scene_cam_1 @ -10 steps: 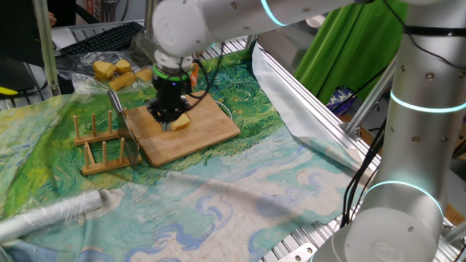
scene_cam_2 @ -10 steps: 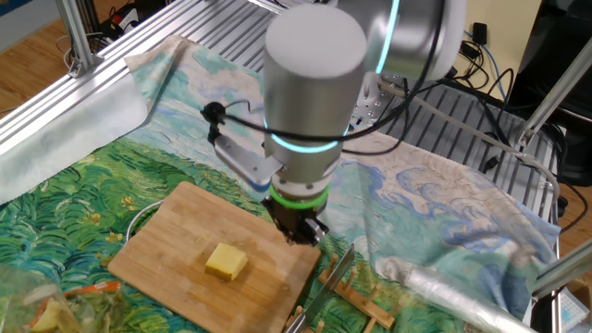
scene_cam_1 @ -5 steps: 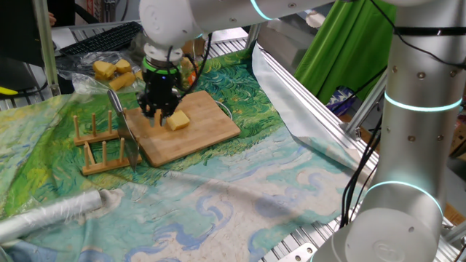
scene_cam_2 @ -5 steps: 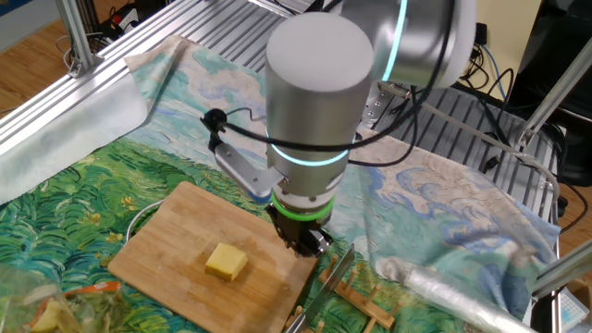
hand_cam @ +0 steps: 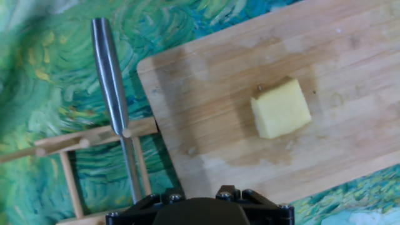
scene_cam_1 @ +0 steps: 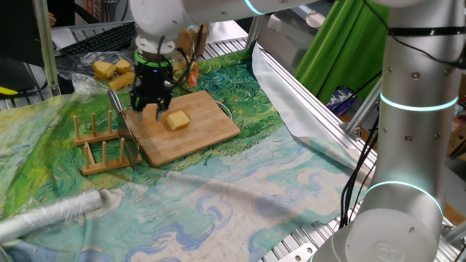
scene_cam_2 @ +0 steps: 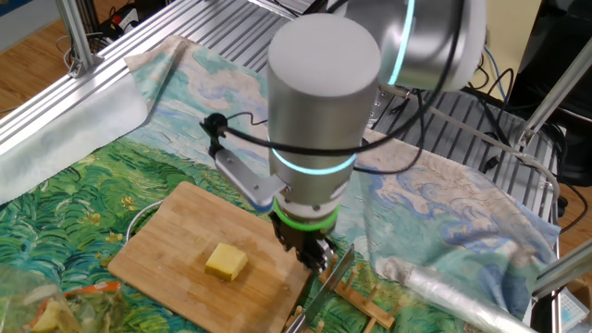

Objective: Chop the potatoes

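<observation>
One blocky pale-yellow potato (scene_cam_1: 177,120) lies on the bamboo cutting board (scene_cam_1: 204,135); it also shows in the other fixed view as the potato (scene_cam_2: 227,262) and in the hand view as the potato (hand_cam: 281,108). My gripper (scene_cam_1: 146,112) hangs over the board's left edge, between the potato and the knife (scene_cam_1: 116,103). Its fingers stand apart with nothing between them. The knife's blade rests in a wooden rack (hand_cam: 75,145). The hand view shows only the gripper's body, not the fingertips.
More potato pieces (scene_cam_1: 113,70) lie on plastic wrap at the back left. The wooden rack (scene_cam_1: 102,149) stands left of the board. A silver roll (scene_cam_1: 51,211) lies at the front left. Aluminium rails (scene_cam_1: 313,109) border the painted cloth on the right.
The gripper has moved left off the potato toward the knife rack, and its fingers have spread apart. The potato stays where it was on the board.
</observation>
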